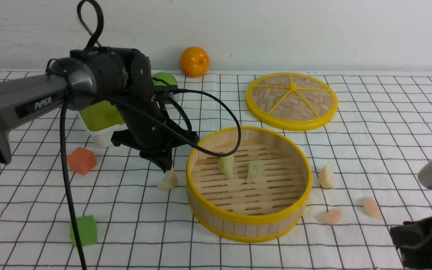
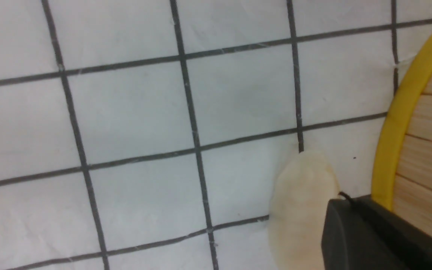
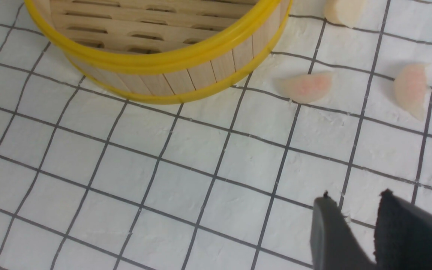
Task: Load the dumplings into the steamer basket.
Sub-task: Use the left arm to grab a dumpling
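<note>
Your left hand (image 1: 166, 167) is tipped down at the left side of the steamer basket (image 1: 248, 219). Its tips are right over a cream dumpling (image 1: 169, 180) that lies on the worktop (image 1: 133, 210), close to the basket's wall. In the left wrist view one dark finger (image 2: 369, 236) overlaps that dumpling (image 2: 300, 202). The hand is closed and merely above the dumpling.

Two green dumplings (image 1: 226, 165) (image 1: 254, 171) already lie side by side on the slatted floor of the basket.

To the right of the basket a second cream dumpling (image 1: 326, 176) sits near the wall. Two pinkish dumplings (image 1: 331, 216) (image 1: 372, 207) lie nearer to you.

Your right hand (image 3: 355, 195) hovers at the near right, short of the pinkish pair. Its fingers are a little apart and there is nothing between them.

The woven lid (image 1: 291, 100) lies flat beyond the basket, to the far right. An orange (image 1: 194, 62) sits at the far edge. On the left lie an orange foam cube (image 1: 81, 160) and, nearer to you, a green foam cube (image 1: 84, 230).
</note>
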